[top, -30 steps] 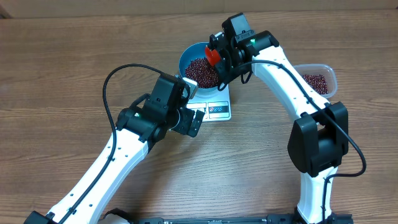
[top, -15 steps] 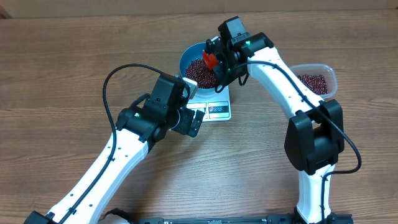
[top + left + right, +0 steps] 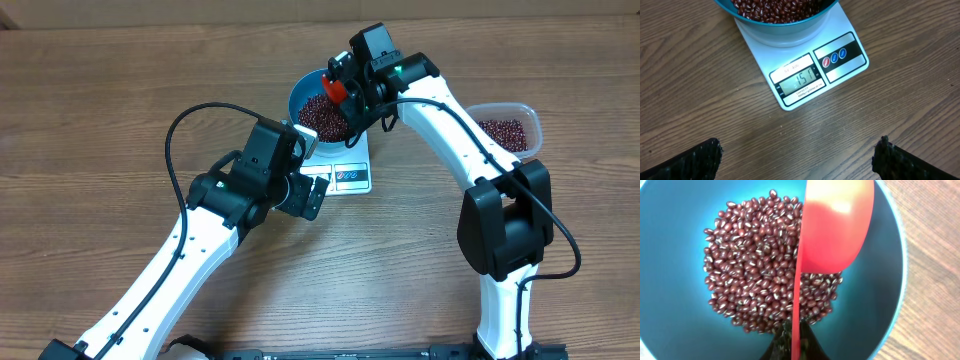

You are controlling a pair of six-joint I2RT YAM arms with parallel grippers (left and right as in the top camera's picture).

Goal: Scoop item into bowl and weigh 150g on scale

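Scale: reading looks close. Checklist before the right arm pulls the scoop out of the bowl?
1. Weight: the display on the scale reads 157, seven over target. ok, if that slack is allowed.
2. Seating: the bowl sits on the scale's platform. ok.
3. Clearance: the scoop hangs over the beans; whether its lower edge touches them is unclear. cannot tell.
4. Emptied: no beans on the scoop face that shows. ok.
5. Grip: the right gripper is shut on the scoop handle. ok.
6. Other arm: the left gripper is open and off the scale. ok.
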